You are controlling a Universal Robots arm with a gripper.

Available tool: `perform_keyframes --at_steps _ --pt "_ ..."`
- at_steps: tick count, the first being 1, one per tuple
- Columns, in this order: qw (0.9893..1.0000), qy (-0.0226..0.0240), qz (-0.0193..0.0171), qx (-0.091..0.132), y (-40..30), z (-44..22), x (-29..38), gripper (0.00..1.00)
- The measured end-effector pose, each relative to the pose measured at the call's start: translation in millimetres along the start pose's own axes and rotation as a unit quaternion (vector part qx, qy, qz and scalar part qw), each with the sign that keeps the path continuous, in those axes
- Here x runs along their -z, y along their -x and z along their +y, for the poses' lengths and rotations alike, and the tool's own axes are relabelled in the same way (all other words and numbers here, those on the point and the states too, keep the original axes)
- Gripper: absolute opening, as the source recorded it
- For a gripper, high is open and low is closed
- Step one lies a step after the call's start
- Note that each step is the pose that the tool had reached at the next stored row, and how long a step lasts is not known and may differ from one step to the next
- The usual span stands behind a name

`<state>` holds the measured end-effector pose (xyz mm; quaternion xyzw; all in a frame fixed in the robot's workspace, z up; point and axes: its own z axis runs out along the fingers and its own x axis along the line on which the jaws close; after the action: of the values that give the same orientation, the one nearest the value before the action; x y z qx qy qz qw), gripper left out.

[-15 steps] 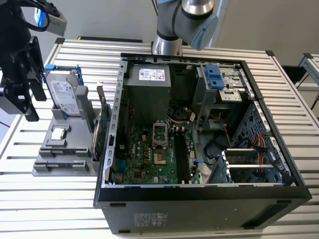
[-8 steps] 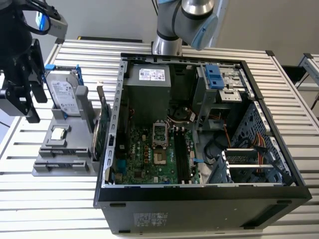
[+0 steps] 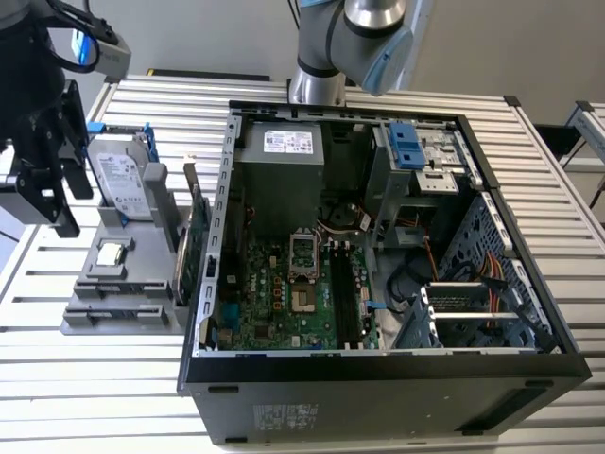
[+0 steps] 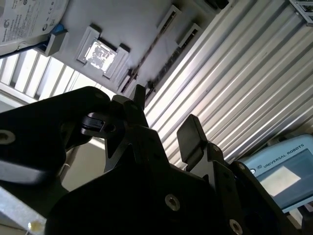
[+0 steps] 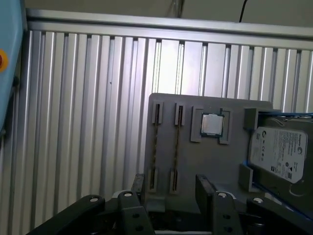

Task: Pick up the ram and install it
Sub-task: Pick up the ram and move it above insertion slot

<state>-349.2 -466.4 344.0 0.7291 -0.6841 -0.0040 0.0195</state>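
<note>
Gripper (image 5: 171,188): black, at the upper left of the exterior view, hanging above the gray tray (image 5: 215,161) and clear of it.
Jaws: spread wide with nothing held. In both wrist views the two fingers (image 4: 193,133) stand apart with only open air between them.
Ram (image 5: 155,145): a thin dark stick standing on edge in the tray's slotted holders, with a second stick like it just beside and parallel. In the first wrist view both sticks fall within the gap between the fingers, and neither is touched.
Tray: sits on the ribbed metal table (image 5: 88,122), at the exterior view's left, next to the case (image 3: 378,378).
CPU (image 5: 212,124): a small silver square in its own pocket on the tray, between the sticks and the drive.
Drive (image 5: 276,152): a silver hard drive with a white label, at the tray's end away from the sticks.
Card (image 3: 189,251): a green board on edge between the tray and the case wall.
Case: black, lying open in the middle of the exterior view, with the green motherboard (image 3: 284,293) facing up.
Slots (image 3: 348,298): long black slots on the motherboard. I cannot tell whether they are filled.
Arm (image 3: 364,38): its gray and blue joint sits at the top centre of the exterior view, behind the case.
</note>
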Motion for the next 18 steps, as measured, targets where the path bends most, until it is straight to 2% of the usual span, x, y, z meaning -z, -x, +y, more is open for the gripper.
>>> perform_keyframes --at_steps 8,18 --pt "1.0 -0.0059 0.0004 0.0 1.5 1.0 -3.6 1.0" --pt "0.9999 -0.0099 0.0007 -0.002 3.8 4.1 -8.1 1.0"
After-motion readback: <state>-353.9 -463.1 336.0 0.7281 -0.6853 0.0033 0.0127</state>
